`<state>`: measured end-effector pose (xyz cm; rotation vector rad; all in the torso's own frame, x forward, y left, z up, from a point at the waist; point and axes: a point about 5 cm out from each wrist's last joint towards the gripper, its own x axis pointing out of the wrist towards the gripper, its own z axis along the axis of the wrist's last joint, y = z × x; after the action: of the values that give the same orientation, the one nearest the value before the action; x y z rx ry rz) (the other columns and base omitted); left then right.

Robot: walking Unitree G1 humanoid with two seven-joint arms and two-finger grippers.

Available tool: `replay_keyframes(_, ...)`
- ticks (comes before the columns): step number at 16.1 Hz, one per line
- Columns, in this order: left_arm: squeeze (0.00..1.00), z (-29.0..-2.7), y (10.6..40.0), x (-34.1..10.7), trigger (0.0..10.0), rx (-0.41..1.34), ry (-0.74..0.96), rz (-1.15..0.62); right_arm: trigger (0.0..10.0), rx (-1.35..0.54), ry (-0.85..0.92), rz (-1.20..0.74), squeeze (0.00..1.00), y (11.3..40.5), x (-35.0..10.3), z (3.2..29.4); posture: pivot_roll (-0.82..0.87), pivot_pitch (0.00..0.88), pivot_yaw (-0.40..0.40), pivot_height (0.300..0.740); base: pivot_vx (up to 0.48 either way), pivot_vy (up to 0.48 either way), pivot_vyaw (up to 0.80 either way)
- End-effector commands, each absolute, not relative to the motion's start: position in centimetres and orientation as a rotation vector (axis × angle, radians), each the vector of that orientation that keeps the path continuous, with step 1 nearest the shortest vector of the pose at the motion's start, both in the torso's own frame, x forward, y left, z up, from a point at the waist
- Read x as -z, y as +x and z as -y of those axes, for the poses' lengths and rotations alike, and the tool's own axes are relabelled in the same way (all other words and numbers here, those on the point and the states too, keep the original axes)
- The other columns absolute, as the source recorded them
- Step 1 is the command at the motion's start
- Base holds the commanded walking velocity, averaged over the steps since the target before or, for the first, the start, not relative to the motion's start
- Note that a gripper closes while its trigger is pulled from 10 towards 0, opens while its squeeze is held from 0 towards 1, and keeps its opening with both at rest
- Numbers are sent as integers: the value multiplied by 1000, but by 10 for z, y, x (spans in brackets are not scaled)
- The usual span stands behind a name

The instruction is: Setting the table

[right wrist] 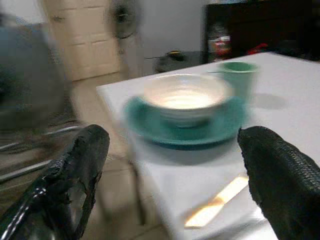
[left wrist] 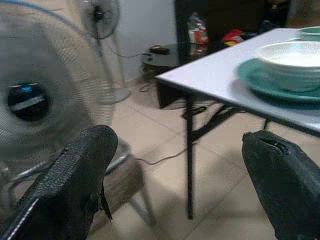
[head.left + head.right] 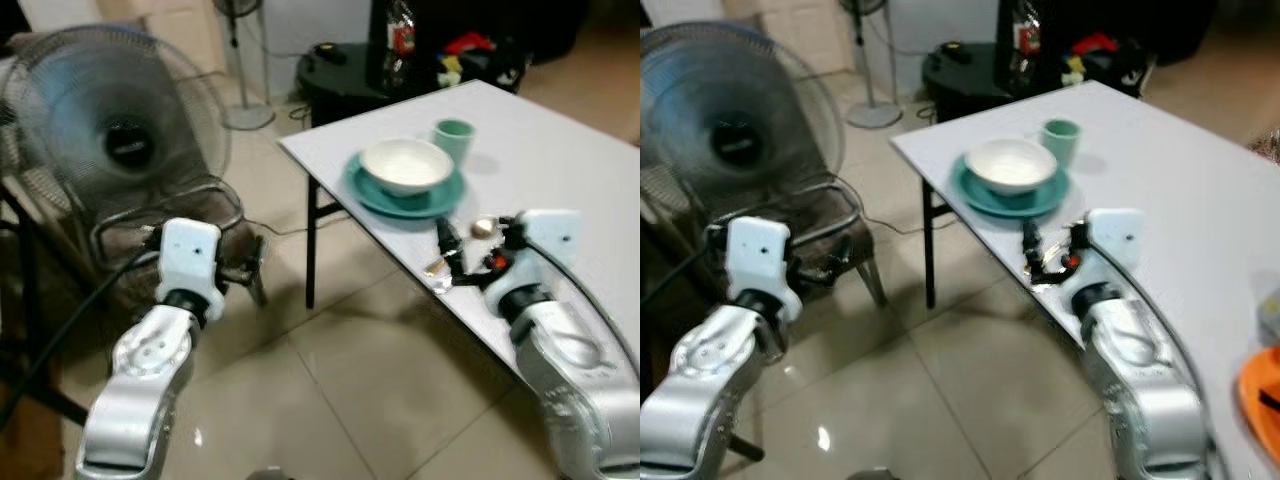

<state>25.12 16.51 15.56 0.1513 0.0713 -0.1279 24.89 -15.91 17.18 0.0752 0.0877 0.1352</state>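
A white table [image 3: 560,160] fills the upper right of the head views, its near corner pointing toward the centre. On it sits a teal plate [image 3: 372,190] with a white bowl [image 3: 406,164] resting in it, and a green cup [image 3: 454,137] stands just beside them, toward the upper right.

The right gripper [image 3: 447,252] hovers over the table's near edge, right of centre in the frame, just below the plate. In the right wrist view its two black fingers [image 1: 75,175] are spread wide apart with nothing between them; the plate and bowl lie ahead, framed in the gap, and the cup stands behind them. A small shiny strip [image 1: 216,202], too blurred to identify, lies on the table between the fingers and the plate.

The left gripper [image 3: 245,262] is held over the tiled floor [image 3: 330,380] at centre left, well apart from the table. Its fingers [image 2: 75,175] are also wide apart and empty. A large floor fan [image 3: 110,120] stands at upper left, above a metal chair frame [image 3: 170,222].
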Motion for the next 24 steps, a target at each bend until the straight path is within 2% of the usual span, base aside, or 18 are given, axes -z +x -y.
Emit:
replay_keyframes(1,0,-164,251,-158,10000,132,150,-64,10000,-128,76,-104,0,249,-171,163,114,0,18,740,0,386,0)
replay_keyframes(16,0,-167,249,-159,10000,133,154,-62,10000,-170,167,-164,0,250,-164,158,134,0,0,740,0,387,0)
replay_keyframes(23,0,-167,250,-159,10000,137,156,-62,10000,-181,83,-141,0,252,-164,157,143,0,-3,740,0,376,0)
replay_keyframes(24,0,-168,250,-160,10000,135,155,-60,10000,-183,59,-145,24,253,-164,158,144,0,-3,740,0,0,800)
